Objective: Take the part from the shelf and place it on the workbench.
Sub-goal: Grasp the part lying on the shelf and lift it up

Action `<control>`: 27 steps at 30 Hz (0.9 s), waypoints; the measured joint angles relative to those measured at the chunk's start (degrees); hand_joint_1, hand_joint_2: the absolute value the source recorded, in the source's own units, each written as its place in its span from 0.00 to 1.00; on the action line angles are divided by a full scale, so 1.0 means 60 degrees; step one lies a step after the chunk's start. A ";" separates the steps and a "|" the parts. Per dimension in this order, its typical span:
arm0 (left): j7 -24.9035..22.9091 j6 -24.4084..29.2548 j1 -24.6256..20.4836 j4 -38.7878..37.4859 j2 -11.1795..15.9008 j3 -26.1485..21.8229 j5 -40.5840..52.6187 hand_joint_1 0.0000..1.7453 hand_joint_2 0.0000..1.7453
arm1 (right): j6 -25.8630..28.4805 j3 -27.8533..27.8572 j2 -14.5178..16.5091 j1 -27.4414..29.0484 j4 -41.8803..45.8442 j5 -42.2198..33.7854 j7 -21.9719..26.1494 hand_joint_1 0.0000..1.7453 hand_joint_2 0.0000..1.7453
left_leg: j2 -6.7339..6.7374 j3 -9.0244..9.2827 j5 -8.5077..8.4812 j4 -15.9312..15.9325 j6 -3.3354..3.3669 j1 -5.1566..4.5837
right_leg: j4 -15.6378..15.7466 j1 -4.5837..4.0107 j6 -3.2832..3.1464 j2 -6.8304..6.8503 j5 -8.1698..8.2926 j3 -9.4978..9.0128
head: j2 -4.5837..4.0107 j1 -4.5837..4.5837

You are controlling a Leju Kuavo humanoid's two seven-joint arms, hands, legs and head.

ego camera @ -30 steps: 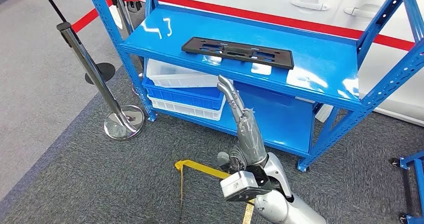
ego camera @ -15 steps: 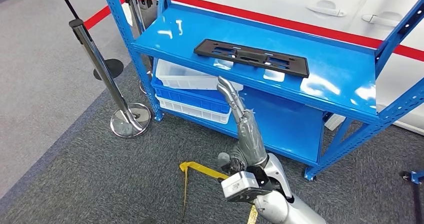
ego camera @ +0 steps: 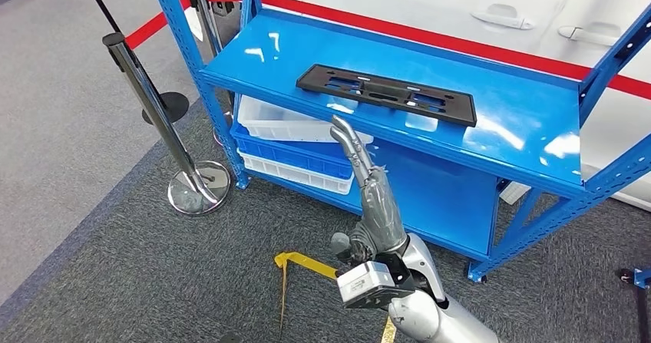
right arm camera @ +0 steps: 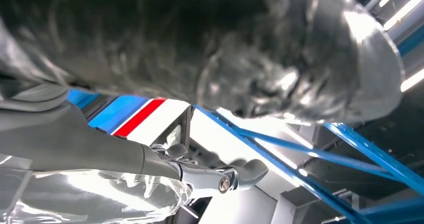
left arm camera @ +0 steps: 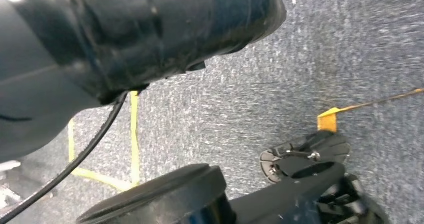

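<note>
The part (ego camera: 386, 93) is a long flat black plate with cut-outs, lying on the top level of the blue shelf (ego camera: 522, 136). My right hand (ego camera: 371, 199) is raised in front of the shelf, its fingers (ego camera: 347, 145) stretched out straight and close together, holding nothing. The fingertips reach up to just under the shelf's front edge, a little left of the part's middle and short of it. In the right wrist view the grey thumb (right arm camera: 75, 141) and the extended fingers (right arm camera: 225, 176) show against the blue shelf beams (right arm camera: 320, 156), with nothing in them.
White and blue bins (ego camera: 292, 147) are stacked on the lower shelf level behind my hand. A chrome barrier post (ego camera: 146, 97) with a round base (ego camera: 199, 189) stands to the left. Yellow tape (ego camera: 303, 262) marks the grey carpet. A white car (ego camera: 460, 5) stands behind the shelf.
The whole picture has shifted, so the camera has moved and the shelf now sits further right in view. My right hand keeps the same outstretched pose.
</note>
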State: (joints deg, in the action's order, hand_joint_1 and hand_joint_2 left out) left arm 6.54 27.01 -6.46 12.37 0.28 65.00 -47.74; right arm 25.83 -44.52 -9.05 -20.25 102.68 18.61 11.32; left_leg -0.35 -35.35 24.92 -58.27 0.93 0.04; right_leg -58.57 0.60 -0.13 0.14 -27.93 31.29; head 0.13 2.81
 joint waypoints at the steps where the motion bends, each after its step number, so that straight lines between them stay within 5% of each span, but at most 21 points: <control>1: 0.0000 0.0000 0.0009 0.0000 0.0000 0.0000 0.0000 0.00 0.00 | 0.0000 0.0000 0.0000 -0.0002 0.0001 -0.0002 0.0001 0.00 0.00 | -0.0006 0.0028 0.0004 0.0031 0.0041 0.0027 | 0.0015 -0.0002 0.0056 0.0001 -0.0024 -0.0011 | 0.0000 -0.0005; 4: 0.0003 0.0000 0.0016 0.0000 -0.0001 0.0000 0.0005 0.00 0.00 | 0.0000 0.0000 0.0000 -0.0021 0.0004 -0.0002 0.0001 0.00 0.00 | -0.0007 0.0220 0.0025 0.0196 0.0176 0.0112 | -0.0701 -0.0004 0.0190 -0.0008 -0.0395 0.0295 | 0.0000 -0.0026; 6: 0.0003 -0.0002 0.0003 0.0000 -0.0005 0.0000 0.0006 0.00 0.00 | 0.0000 0.0000 -0.0003 -0.0008 0.0001 -0.0002 0.0001 0.00 0.00 | -0.0008 0.0295 0.0092 0.0207 0.0250 0.0106 | -0.2003 0.0003 0.0244 -0.0010 -0.0867 0.1041 | 0.0000 -0.0039; 8: 0.0001 -0.0006 0.0020 0.0000 -0.0007 0.0000 0.0000 0.00 0.00 | -0.0005 0.0000 -0.0006 0.0021 -0.0010 -0.0005 0.0001 0.00 0.00 | -0.0020 0.0391 0.0181 0.0202 0.0267 0.0103 | -0.2744 0.0014 0.0282 -0.0009 -0.0872 0.1614 | 0.0000 -0.0043; 9: 0.0000 -0.0014 0.0031 0.0000 -0.0008 0.0000 -0.0004 0.00 0.00 | -0.0014 0.0000 -0.0007 0.0027 -0.0015 -0.0012 0.0001 0.00 0.00 | -0.0033 0.0467 0.0237 0.0198 0.0257 0.0104 | -0.2554 0.0026 0.0286 -0.0009 -0.0567 0.1622 | 0.0000 -0.0043; 11: 0.0001 -0.0028 0.0041 0.0000 -0.0014 0.0000 -0.0008 0.00 0.00 | -0.0035 0.0000 -0.0007 0.0029 -0.0025 -0.0030 0.0001 0.00 0.00 | -0.0066 0.0623 0.0377 0.0178 0.0209 0.0105 | -0.1373 0.0053 0.0255 -0.0017 0.0292 0.1212 | 0.0000 -0.0044; 13: 0.0003 -0.0035 0.0015 0.0000 -0.0017 0.0000 -0.0014 0.00 0.00 | -0.0044 0.0000 -0.0007 0.0026 -0.0030 -0.0046 0.0000 0.00 0.00 | -0.0102 0.0685 0.0503 0.0123 0.0117 0.0067 | -0.0357 0.0040 0.0177 -0.0042 0.0673 0.0781 | 0.0000 -0.0042; 18: 0.0005 -0.0035 -0.0009 0.0000 -0.0007 0.0000 -0.0017 0.00 0.00 | -0.0044 0.0000 -0.0008 0.0019 -0.0028 -0.0054 0.0003 0.00 0.00 | -0.0086 0.0630 0.0750 -0.0120 -0.0156 0.0081 | -0.0030 0.0042 -0.0130 -0.0060 0.0504 0.0553 | 0.0000 0.0007; 22: 0.0004 -0.0036 -0.0008 0.0000 -0.0006 0.0000 -0.0017 0.00 0.00 | -0.0047 0.0000 -0.0001 0.0019 -0.0033 -0.0053 0.0002 0.00 0.00 | -0.0020 -0.0689 0.1482 -0.2342 -0.0311 0.0122 | 0.0005 0.0054 -0.0272 -0.0017 0.0349 0.0354 | 0.0000 0.0072; 24: 0.0004 -0.0036 0.0027 0.0000 -0.0007 0.0000 -0.0018 0.00 0.00 | -0.0048 0.0000 -0.0002 0.0029 -0.0037 -0.0053 0.0001 0.00 0.00 | -0.0012 -0.1020 0.1150 -0.2520 -0.0308 0.0123 | -0.0009 0.0046 -0.0267 -0.0037 0.0238 0.0233 | 0.0000 0.0074; 27: 0.0004 -0.0036 0.0036 0.0000 -0.0001 0.0000 -0.0018 0.00 0.00 | -0.0049 0.0000 -0.0001 0.0028 -0.0039 -0.0053 0.0002 0.00 0.00 | -0.0006 -0.0426 -0.0036 -0.0787 -0.0173 0.0078 | -0.0012 0.0024 -0.0193 -0.0057 0.0023 -0.0032 | 0.0000 0.0068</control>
State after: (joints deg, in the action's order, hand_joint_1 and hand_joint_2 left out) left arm 6.56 26.80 -6.24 12.37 0.28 65.00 -47.84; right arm 25.54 -44.52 -9.05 -20.08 102.45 18.29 11.33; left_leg -0.39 -37.91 24.70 -62.99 -0.10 0.51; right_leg -58.65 0.74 -1.29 -0.20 -27.79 31.10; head 0.13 3.22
